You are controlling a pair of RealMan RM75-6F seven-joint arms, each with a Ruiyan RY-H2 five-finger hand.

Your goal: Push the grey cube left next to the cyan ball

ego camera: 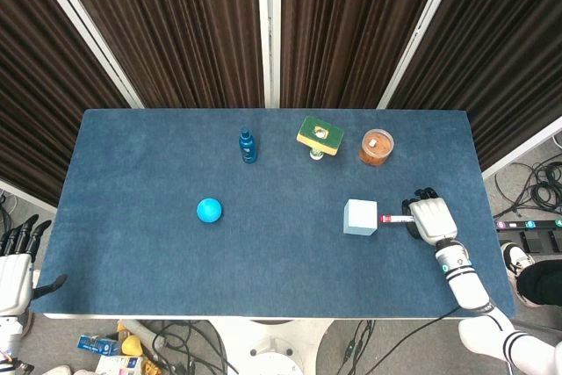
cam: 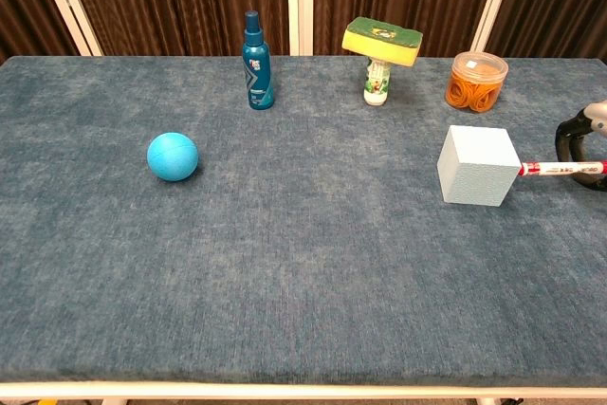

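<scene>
The grey cube (ego camera: pixel 360 217) (cam: pixel 479 166) sits right of the table's centre. Far to its left lies the cyan ball (ego camera: pixel 209 210) (cam: pixel 173 156). My right hand (ego camera: pixel 432 219) (cam: pixel 588 135) is just right of the cube, half cut off by the chest view's edge. It grips a red and white marker (ego camera: pixel 395 218) (cam: pixel 560 168) that points left. The marker's tip is at the cube's right face; I cannot tell whether it touches. My left hand (ego camera: pixel 13 270) hangs off the table's left front corner, fingers apart, holding nothing.
Along the back of the blue table (ego camera: pixel 132 173) stand a blue spray bottle (ego camera: pixel 248 147) (cam: pixel 256 62), a yellow-green sponge on a small bottle (ego camera: pixel 320 135) (cam: pixel 382 40), and an orange jar of rubber bands (ego camera: pixel 376 147) (cam: pixel 476 82).
</scene>
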